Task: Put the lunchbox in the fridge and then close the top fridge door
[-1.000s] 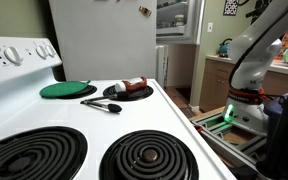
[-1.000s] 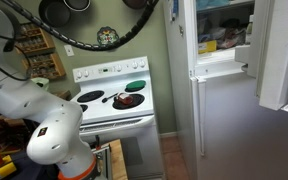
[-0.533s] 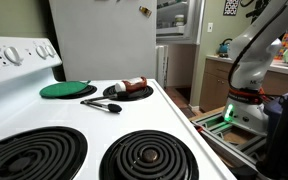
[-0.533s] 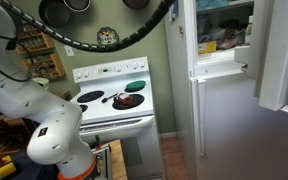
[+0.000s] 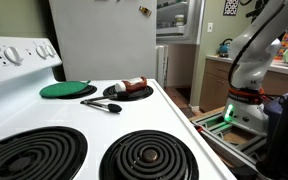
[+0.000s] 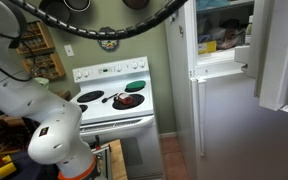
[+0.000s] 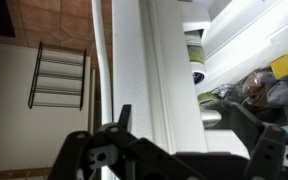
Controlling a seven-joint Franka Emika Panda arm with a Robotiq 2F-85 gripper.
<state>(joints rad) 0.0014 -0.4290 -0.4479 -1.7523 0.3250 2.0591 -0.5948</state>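
Wrist view: the gripper (image 7: 179,112) comes in from the bottom with its two dark fingers (image 7: 96,158) spread wide apart and nothing between them. Straight beyond the gap runs a long white edge of the fridge (image 7: 144,60); I cannot tell whether it belongs to the cabinet or the door. On one side of that edge are crowded, lit shelves, and on the other lie bare tiled floor and one metal rack (image 7: 59,75), so the free room is there. I cannot pick the lunchbox out among the things on the shelves.

In an exterior view the fridge (image 6: 224,120) fills the frame's far side. The top fridge door (image 6: 279,55) is swung wide open, leaving the lit upper compartment uncovered, and the lower door front is flat and shut. A strip of bare floor runs between the fridge and one white stove (image 6: 112,105) beside it. The robot arm (image 6: 46,125) bulks in the near corner, well apart from the fridge, with the gripper out of frame. The lunchbox is too small to tell here.

In an exterior view from the stove (image 5: 134,115), the fridge (image 5: 104,40) stands just behind the cooktop, with its lit upper compartment showing past its side. I count two bare coil burners (image 5: 149,155), one green round lid (image 5: 68,89), one red bottle on another burner and one black utensil (image 5: 102,104). The robot arm (image 5: 246,60) stands across an open aisle from the fridge.
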